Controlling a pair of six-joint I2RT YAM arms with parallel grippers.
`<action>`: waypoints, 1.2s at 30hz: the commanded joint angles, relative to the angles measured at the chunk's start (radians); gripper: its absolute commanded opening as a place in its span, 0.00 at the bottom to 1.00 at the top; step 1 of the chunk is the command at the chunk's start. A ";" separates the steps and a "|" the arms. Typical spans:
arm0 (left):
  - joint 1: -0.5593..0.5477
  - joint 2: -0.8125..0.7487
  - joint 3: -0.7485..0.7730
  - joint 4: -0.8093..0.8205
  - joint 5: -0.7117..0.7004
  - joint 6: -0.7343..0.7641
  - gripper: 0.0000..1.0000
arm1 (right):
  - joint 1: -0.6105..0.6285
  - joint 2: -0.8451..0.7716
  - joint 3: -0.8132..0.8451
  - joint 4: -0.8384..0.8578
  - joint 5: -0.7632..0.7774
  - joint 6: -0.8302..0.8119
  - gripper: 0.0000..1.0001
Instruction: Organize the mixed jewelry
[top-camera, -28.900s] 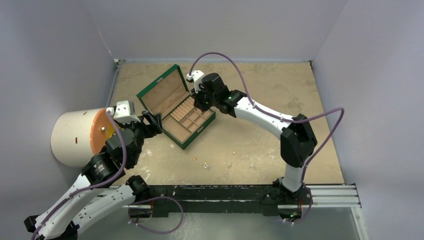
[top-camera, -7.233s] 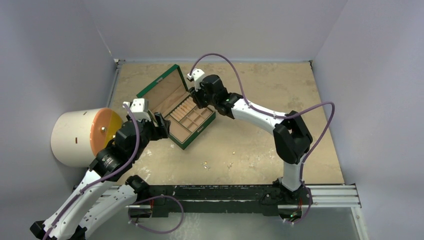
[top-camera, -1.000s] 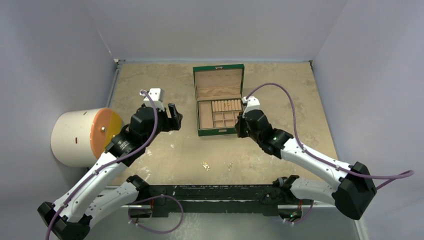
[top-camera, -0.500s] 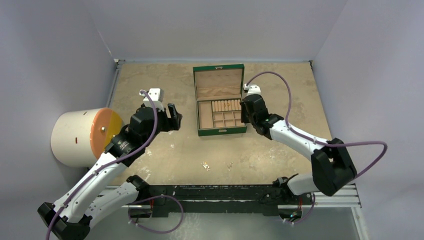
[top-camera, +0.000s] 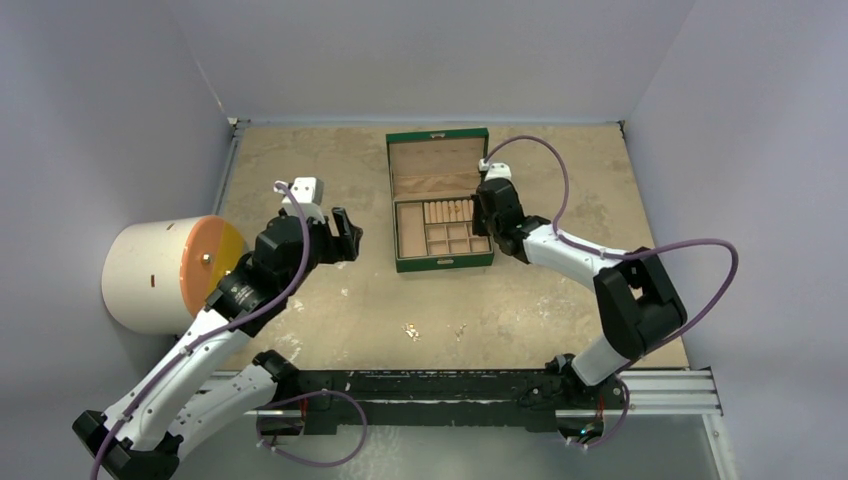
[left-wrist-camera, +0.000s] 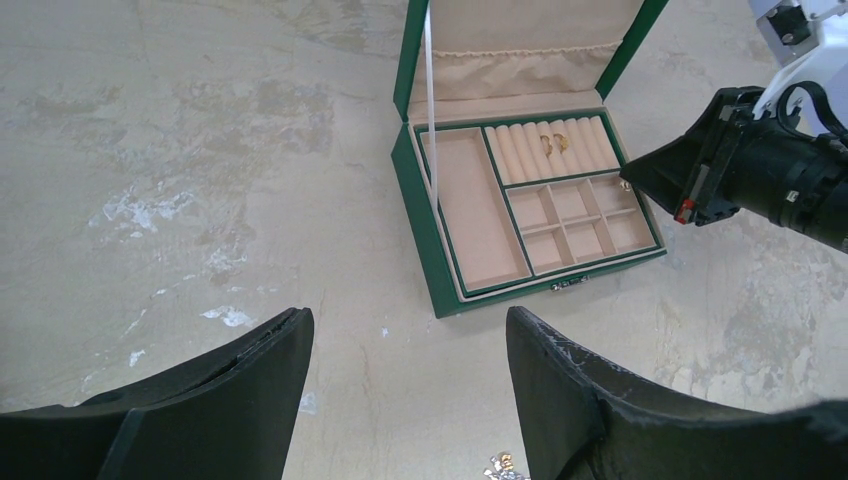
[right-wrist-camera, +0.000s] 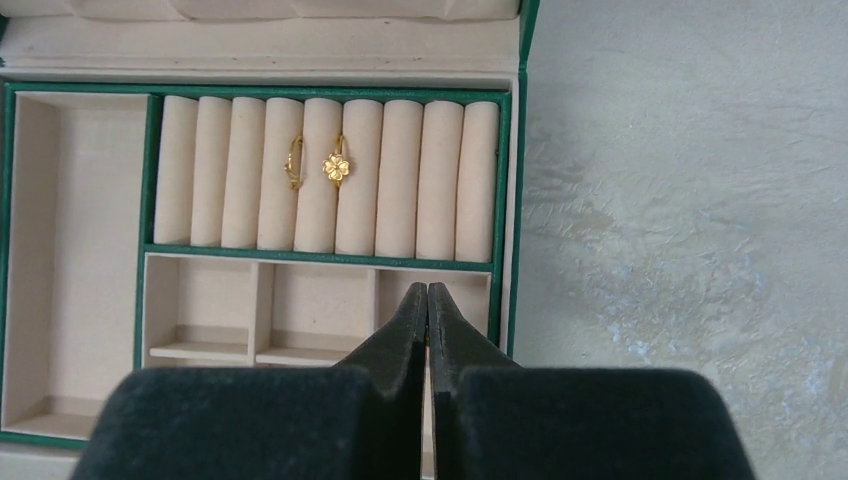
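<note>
The green box (top-camera: 440, 262) lies open at the table's back middle, its tan tray divided into rolls and compartments. A plain gold ring (right-wrist-camera: 293, 162) and a flower ring (right-wrist-camera: 337, 167) are tucked between the rolls. My right gripper (right-wrist-camera: 428, 290) hangs over the tray's right-hand small compartment, shut, with a tiny gold piece (left-wrist-camera: 624, 184) glinting at its tip. My left gripper (left-wrist-camera: 410, 320) is open and empty over bare table, left of the box. Loose jewelry lies in front of the box: a glittery cluster (top-camera: 410, 329) and a small piece (top-camera: 460, 328).
A white cylinder with an orange face (top-camera: 165, 272) lies off the table's left edge beside my left arm. Grey walls close in the left, back and right sides. The right arm's purple cable (top-camera: 560, 185) loops above the table right of the box.
The right gripper has moved from the box's front right corner back over the tray's right side, and its elbow has swung inward. The left arm has shifted only slightly.
</note>
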 joint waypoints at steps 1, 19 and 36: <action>0.006 -0.015 0.000 0.026 -0.006 0.013 0.70 | -0.004 0.011 0.023 0.061 0.011 0.028 0.00; 0.007 -0.003 0.003 0.023 -0.014 0.013 0.70 | -0.004 0.069 0.003 0.073 0.104 0.058 0.00; 0.007 0.001 0.005 0.022 -0.012 0.013 0.70 | -0.003 -0.119 0.000 0.041 0.020 -0.007 0.27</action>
